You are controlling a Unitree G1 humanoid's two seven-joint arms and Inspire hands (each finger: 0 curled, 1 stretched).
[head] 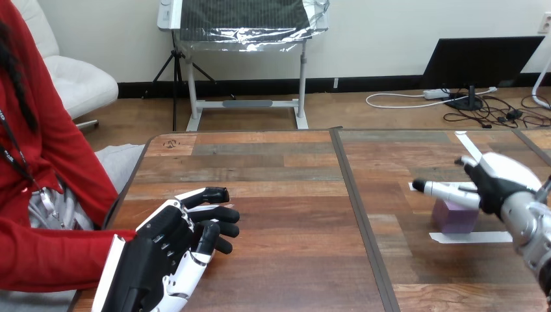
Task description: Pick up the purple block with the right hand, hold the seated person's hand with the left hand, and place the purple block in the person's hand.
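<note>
Purple block (pixel 455 218) lies under the right hand (pixel 500 182), fingers (pixel 448 192) straight.

Wood-plank tbl (pixel 273 169), white wall (pixel 390 32), wood floor (pixel 364 117), white chair (pixel 78 81) at left

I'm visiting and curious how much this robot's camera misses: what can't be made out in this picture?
Head view: the end of the person's red sleeve, hidden behind the robot's black-and-white left hand; whether that hand holds anything is unclear.
Head view: the top of the small purple block, covered by the right hand; contact is unclear.
Head view: the silver right forearm, cut off by the right edge.
</note>
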